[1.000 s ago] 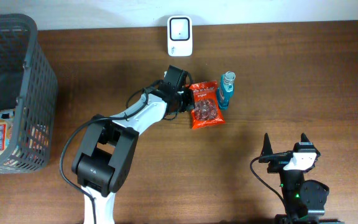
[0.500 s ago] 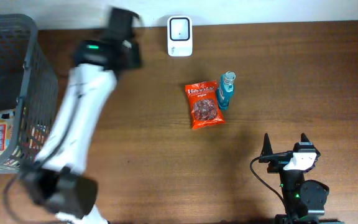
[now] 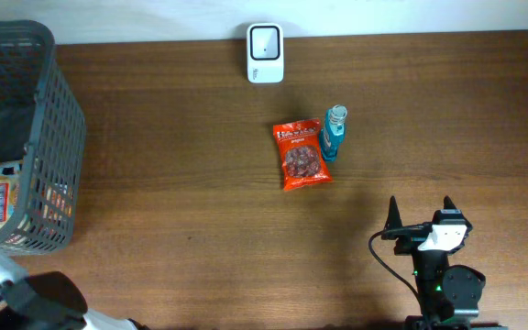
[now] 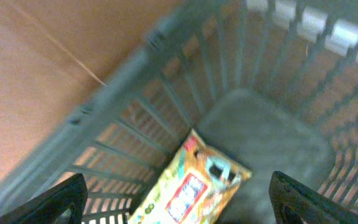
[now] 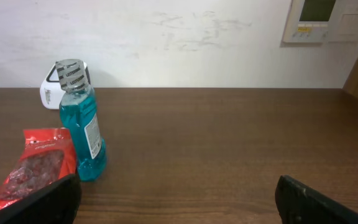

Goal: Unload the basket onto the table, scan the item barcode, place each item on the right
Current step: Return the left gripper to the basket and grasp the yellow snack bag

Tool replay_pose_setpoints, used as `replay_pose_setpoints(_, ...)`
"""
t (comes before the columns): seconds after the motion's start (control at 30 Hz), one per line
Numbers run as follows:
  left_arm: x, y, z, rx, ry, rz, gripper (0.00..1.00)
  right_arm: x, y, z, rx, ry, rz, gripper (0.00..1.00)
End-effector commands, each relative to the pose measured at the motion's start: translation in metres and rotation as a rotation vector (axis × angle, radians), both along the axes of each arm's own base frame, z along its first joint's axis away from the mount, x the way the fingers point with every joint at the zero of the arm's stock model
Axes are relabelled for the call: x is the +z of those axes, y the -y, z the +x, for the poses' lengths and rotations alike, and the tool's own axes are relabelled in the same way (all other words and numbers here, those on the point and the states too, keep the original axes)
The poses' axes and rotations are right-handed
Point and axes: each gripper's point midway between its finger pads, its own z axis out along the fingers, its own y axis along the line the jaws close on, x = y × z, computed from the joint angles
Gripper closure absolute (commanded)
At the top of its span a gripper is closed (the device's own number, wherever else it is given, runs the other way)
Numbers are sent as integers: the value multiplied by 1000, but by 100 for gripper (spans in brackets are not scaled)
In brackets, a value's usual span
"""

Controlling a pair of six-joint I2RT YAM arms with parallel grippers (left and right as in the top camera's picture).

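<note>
On the table, blurred basket below released left claw; right claw released too

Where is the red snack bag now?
Overhead view: the red snack bag lies near the centre, just left of the blue mouthwash bottle, with the white scanner at the far edge beyond it.

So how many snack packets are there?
2: a red packet on the table beside the blue bottle, and a yellow packet inside the grey basket. The basket may hide more.
</note>
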Motion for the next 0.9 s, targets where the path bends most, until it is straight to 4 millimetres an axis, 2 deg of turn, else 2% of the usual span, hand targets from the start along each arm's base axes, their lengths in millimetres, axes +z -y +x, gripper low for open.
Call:
replay_pose_setpoints(0.0, -66, 3, 11, -155, -183, -64, 8, -3, 0, 0, 0, -6, -6, 2)
replay_pose_setpoints(0.07, -110, 4, 7, -217, -309, -102, 7, -3, 0, 0, 0, -6, -6, 2)
replay_pose_setpoints(0.17, -166, 11, -1, -286, -431, -152, 8, -3, 0, 0, 0, -6, -6, 2)
replay_pose_setpoints(0.3, -211, 15, -18, -335, -547, -151, 13, -3, 0, 0, 0, -6, -6, 1)
replay_pose_setpoints(0.4, -231, 16, -22, -332, -557, -152, 16, -3, 0, 0, 0, -6, -6, 1)
replay_pose_setpoints(0.53, -240, 5, -26, -292, -572, -107, 25, -3, 0, 0, 1, -6, -6, 2)
replay_pose_setpoints(0.73, -287, 8, -28, -311, -639, -184, 24, -3, 0, 0, 0, -6, -6, 2)
replay_pose_setpoints(0.8, -290, -5, -35, -246, -685, -138, 25, -3, 0, 0, 1, -6, -6, 2)
replay_pose_setpoints(0.87, -289, -11, -34, -222, -679, -119, 32, -3, 0, 0, 1, -6, -6, 2)
